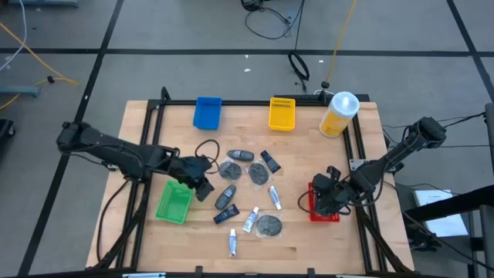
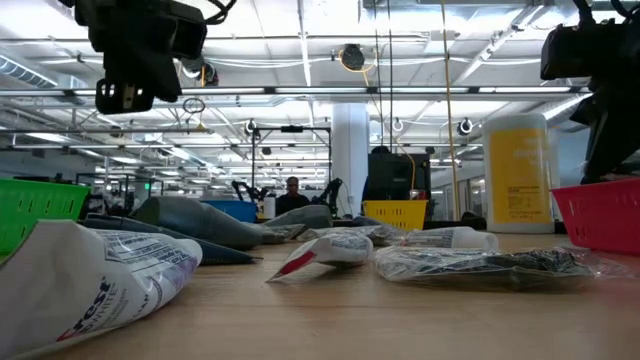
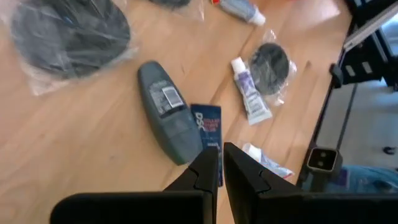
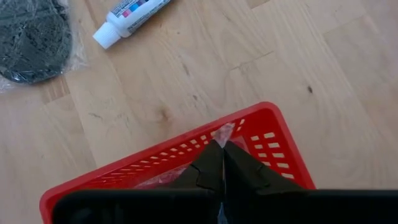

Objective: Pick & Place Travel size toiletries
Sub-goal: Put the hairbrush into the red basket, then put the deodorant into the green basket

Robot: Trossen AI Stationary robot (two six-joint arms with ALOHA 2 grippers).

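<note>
The right gripper [image 4: 216, 163], jaws nearly shut on a clear wrapper edge, hung over the red tray [image 4: 261, 140]. The left gripper [image 3: 219, 171] was shut and empty above a grey bottle [image 3: 168, 112]. Most travel size toiletries [image 1: 248, 191] lay unsorted between the grippers on the wooden table [image 1: 309, 239], in a ceiling-lit hall.

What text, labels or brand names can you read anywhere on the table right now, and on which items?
None can be read with certainty.
White tube, low view: dark lettering, blurred.
Yellow bottle: label print too small.
Dark grey bottle, left wrist view: small sticker, unreadable.
Blue-black packet: pale print, blurred.
White tube, right wrist view: coloured marks, illegible.
</note>
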